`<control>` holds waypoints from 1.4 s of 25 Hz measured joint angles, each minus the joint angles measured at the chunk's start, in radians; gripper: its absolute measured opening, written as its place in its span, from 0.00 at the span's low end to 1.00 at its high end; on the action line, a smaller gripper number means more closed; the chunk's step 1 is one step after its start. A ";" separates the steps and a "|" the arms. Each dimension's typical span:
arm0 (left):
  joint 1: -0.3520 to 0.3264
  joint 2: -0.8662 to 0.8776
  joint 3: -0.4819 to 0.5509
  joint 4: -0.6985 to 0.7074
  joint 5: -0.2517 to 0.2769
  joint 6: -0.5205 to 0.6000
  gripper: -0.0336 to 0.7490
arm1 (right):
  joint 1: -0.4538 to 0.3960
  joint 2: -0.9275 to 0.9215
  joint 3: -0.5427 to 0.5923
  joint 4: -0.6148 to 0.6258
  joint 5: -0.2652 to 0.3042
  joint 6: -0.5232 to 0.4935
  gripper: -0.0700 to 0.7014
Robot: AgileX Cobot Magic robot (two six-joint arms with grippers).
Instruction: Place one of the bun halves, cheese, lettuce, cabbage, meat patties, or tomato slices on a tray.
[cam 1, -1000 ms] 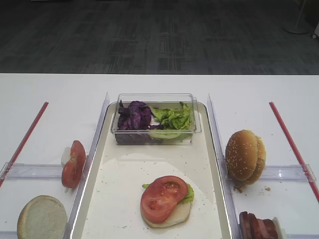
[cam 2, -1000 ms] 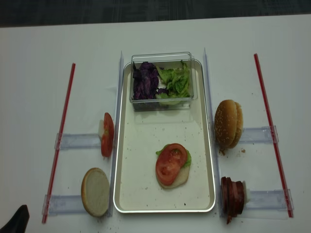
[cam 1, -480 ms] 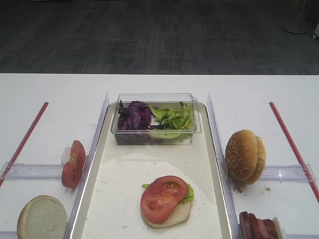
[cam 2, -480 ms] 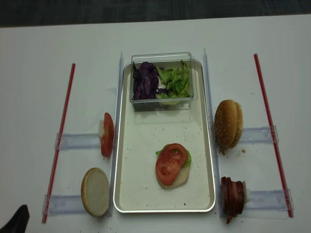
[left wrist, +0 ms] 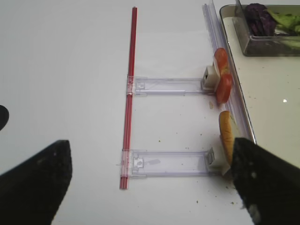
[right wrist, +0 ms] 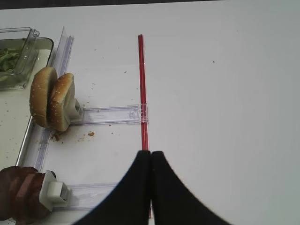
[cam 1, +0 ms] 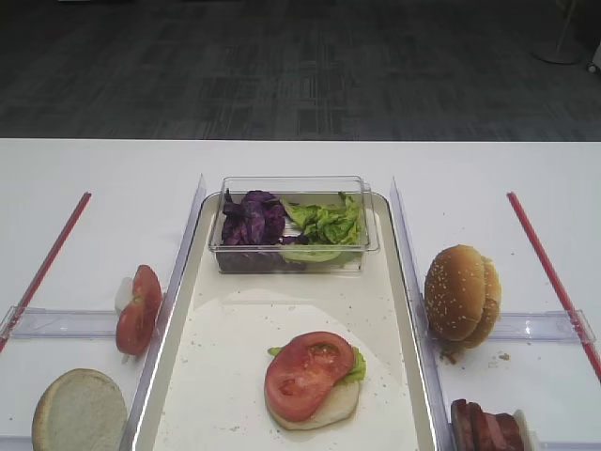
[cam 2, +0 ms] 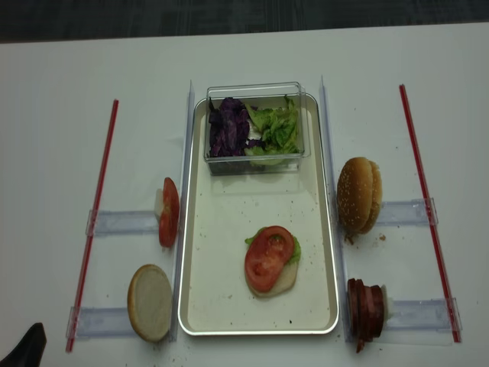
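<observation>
Nothing moves since before. Right gripper (right wrist: 150,159) is pressed together, left gripper (left wrist: 150,187) apart. Beside the tray (cam 2: 200,306), a clip holds soft meat patties (cam 2: 365,310) on edge.

A tomato slice (cam 2: 268,258) lies on lettuce (cam 2: 293,250) and a bun half (cam 2: 276,281) in the tray (cam 2: 229,306). Seeded buns (cam 2: 358,196) stand on edge right of it.

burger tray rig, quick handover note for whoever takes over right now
Left gripper: open, empty, hovering over the left dividers.
Right gripper: shut, empty, over the table by the red strip.
On the tray: a bun half, lettuce and a tomato slice stacked; tub holds cabbage and more lettuce.
Off the tray: tomato slices, pale bun half, sesame buns, meat patties.
Left: any further piece, perhaps a patty.
</observation>
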 joint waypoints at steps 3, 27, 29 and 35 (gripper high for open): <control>0.000 0.000 0.000 0.000 0.000 0.000 0.85 | 0.000 0.000 0.000 0.000 0.000 0.000 0.14; 0.000 0.000 0.000 0.000 0.000 0.003 0.85 | 0.000 0.000 0.000 0.000 0.000 0.000 0.14; 0.000 0.000 0.000 0.000 0.000 0.003 0.85 | 0.000 0.000 0.000 0.000 0.000 0.000 0.14; 0.000 0.000 0.000 0.000 0.000 0.003 0.85 | 0.000 0.000 0.000 0.000 0.000 0.000 0.14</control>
